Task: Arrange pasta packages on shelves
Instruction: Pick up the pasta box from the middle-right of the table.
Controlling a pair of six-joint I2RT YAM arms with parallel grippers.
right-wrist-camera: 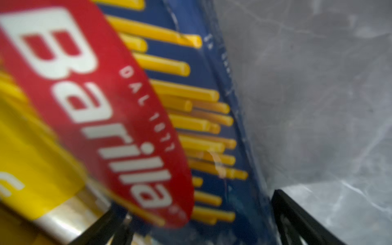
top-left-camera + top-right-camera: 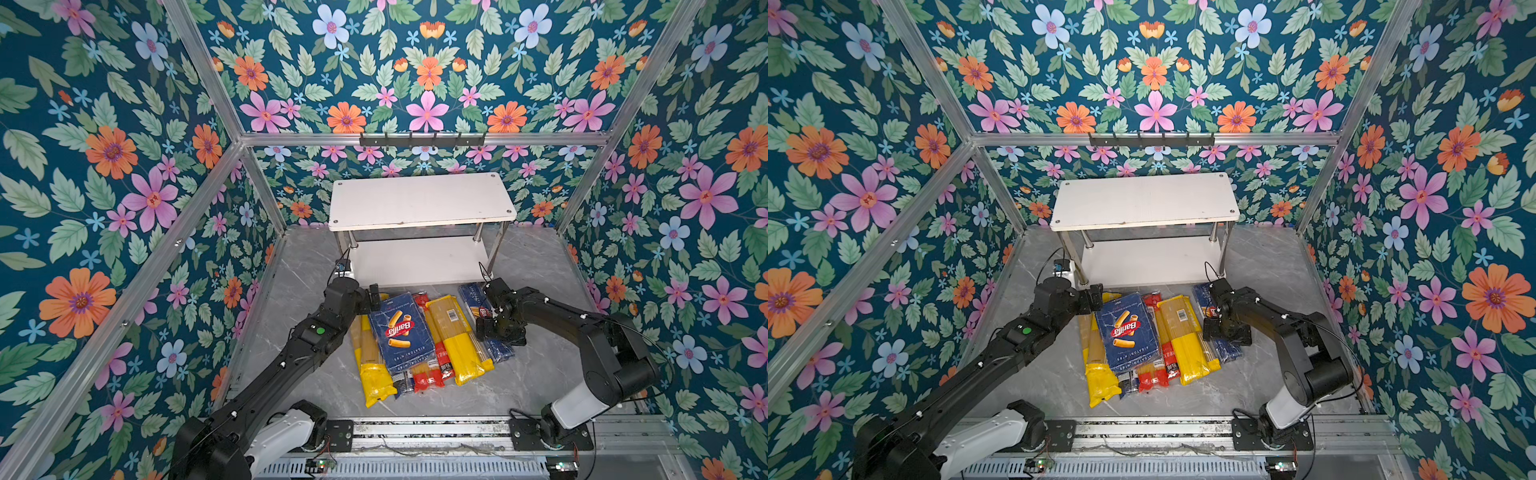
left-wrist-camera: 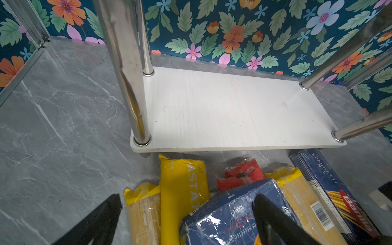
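Right wrist view: right gripper [image 1: 199, 220] spread wide, one finger [image 1: 297, 220] on the marble side and the other against the yellow bag, straddling the Barilla spaghetti pack [image 1: 212, 127]. Nothing clamped yet; my read is it's lining up across the narrow width for a pinch. In a top view that pack [image 2: 471, 297] sits right of frame centre, mostly under the arm. Left gripper [image 3: 186, 220] also open, hanging over the rigatoni bag [image 3: 229, 214] at the frame bottom, not touching as far as I can tell. Pasta packages [image 2: 419, 340] all piled on the grey marble table [image 2: 519, 374], lower centre. Glossy crinkly film, long stiff sticks, slippery. Shelves [image 2: 419, 203] upper centre: matte white boards, chrome posts, both tiers bare.
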